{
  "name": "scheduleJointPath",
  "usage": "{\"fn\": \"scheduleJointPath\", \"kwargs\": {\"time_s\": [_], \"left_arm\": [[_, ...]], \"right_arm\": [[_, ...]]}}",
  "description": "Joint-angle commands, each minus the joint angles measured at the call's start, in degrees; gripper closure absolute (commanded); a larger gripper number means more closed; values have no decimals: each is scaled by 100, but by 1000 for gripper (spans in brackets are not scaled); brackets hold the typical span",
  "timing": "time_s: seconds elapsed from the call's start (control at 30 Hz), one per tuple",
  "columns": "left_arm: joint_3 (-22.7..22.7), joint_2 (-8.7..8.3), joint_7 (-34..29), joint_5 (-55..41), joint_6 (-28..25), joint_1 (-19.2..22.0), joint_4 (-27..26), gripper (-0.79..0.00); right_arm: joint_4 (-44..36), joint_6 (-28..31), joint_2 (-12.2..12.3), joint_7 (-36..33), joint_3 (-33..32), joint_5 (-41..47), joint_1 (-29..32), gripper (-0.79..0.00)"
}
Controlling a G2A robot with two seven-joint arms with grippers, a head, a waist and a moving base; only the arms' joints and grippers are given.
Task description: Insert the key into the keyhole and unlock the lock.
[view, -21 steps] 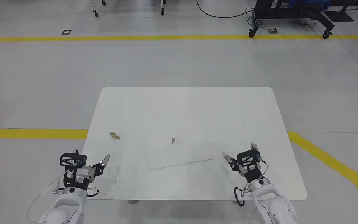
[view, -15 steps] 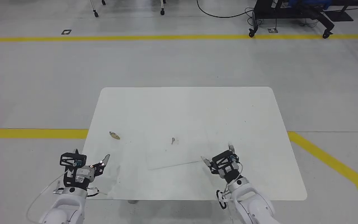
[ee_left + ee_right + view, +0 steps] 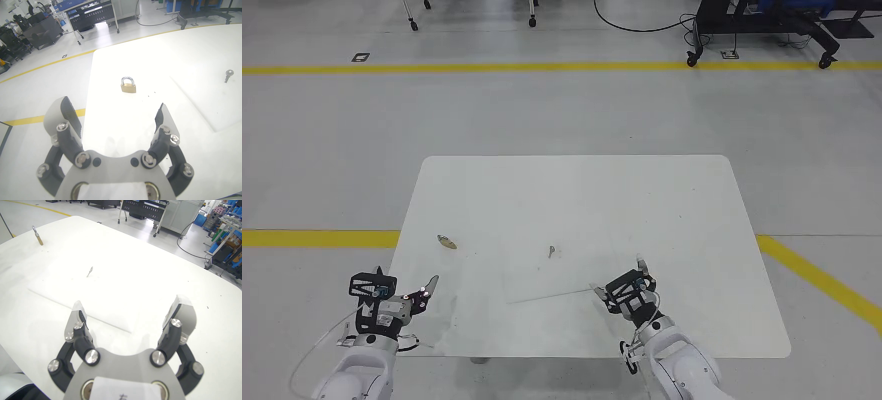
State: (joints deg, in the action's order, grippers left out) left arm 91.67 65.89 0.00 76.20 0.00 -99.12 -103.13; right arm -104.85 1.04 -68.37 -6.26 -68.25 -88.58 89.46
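Observation:
A small brass padlock [image 3: 446, 241] [image 3: 128, 85] [image 3: 38, 239] with a steel shackle lies on the white table [image 3: 662, 200] toward its left side. A little silver key [image 3: 551, 250] [image 3: 228, 74] [image 3: 89, 271] lies near the table's middle. My left gripper [image 3: 407, 289] [image 3: 115, 115] hangs open at the table's near-left corner, well short of the padlock, nothing between its fingers. My right gripper [image 3: 620, 278] [image 3: 130, 308] stands open over the near part of the table, to the right of the key and nearer than it, holding nothing.
A thin white sheet [image 3: 562, 270] [image 3: 85, 291] lies flat on the table under the key, its near edge close to my right gripper. Yellow floor tape [image 3: 542, 68] and wheeled carts [image 3: 762, 25] stand beyond the table's far side.
My right gripper has moved left, from the near-right edge toward the key. The left arm, padlock and key have stayed put.

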Motion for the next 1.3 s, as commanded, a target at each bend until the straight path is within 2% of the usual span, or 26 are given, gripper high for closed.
{"fn": "scheduleJointPath", "kwargs": {"time_s": [0.0, 0.13, 0.23, 0.27, 0.3, 0.43, 0.67, 0.73, 0.77, 0.8, 1.0, 1.27], "left_arm": [[0, 0, 0, 0, 0, 0, 0, -785], [0, 0, 0, 0, 0, 0, 0, -785], [0, 0, 0, 0, 0, 0, 0, -785], [0, 0, 0, 0, 0, 0, 0, -785], [0, 0, 0, 0, 0, 0, 0, -785], [0, 0, 0, 0, 0, 0, 0, -785], [0, 0, 0, 0, 0, 0, 0, -785], [0, 0, 0, 0, 0, 0, 0, -785], [0, 0, 0, 0, 0, 0, 0, -785], [0, 0, 0, 0, 0, 0, 0, -785], [0, 0, 0, 0, 0, 0, 0, -785], [0, 0, 0, 0, 0, 0, 0, -785]], "right_arm": [[40, 485, -23, 98, 209, 1, -211, -785], [498, 1041, -125, 98, 704, 170, -891, -785], [933, 1051, -231, -242, 1037, 155, -1445, -785], [1049, 1003, -269, -310, 1138, 190, -1576, -690], [1153, 960, -304, -383, 1228, 220, -1693, -659], [1579, 885, -431, -687, 1460, 466, -2128, -742], [2212, 898, -630, -980, 1667, 1338, -2653, -693], [2367, 820, -686, -1114, 1731, 1530, -2756, -566], [2445, 743, -715, -1165, 1745, 1645, -2804, -419], [2502, 711, -741, -1186, 1773, 1726, -2849, -382], [2880, 591, -874, -1289, 1877, 2123, -3100, -382], [3187, 558, -970, -1082, 1888, 2342, -3222, -366]]}}
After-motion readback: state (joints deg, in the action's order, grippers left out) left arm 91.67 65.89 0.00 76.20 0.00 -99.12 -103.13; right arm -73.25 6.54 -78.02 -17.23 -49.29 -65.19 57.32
